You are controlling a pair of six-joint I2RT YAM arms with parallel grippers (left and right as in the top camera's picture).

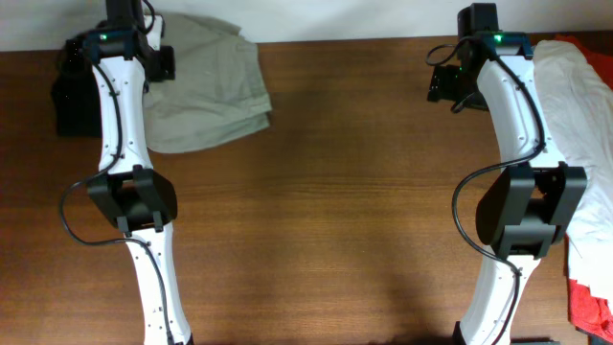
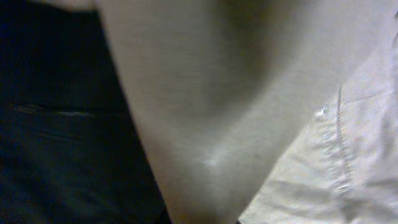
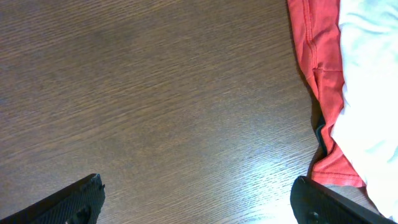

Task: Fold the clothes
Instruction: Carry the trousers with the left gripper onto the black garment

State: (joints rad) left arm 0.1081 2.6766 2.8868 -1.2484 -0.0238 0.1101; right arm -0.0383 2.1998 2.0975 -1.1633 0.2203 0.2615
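Note:
The pale khaki trousers lie bunched in layers at the far left of the wooden table. My left gripper is at their left edge. In the left wrist view a taut cone of khaki cloth narrows down to where the jaws are; the fingers themselves are hidden and the gripper seems shut on the cloth. My right gripper is open and empty above bare wood at the far right; it also shows in the right wrist view.
A black garment lies left of the trousers and fills the left of the left wrist view. A white garment and a red garment lie along the right edge, close to my right gripper.

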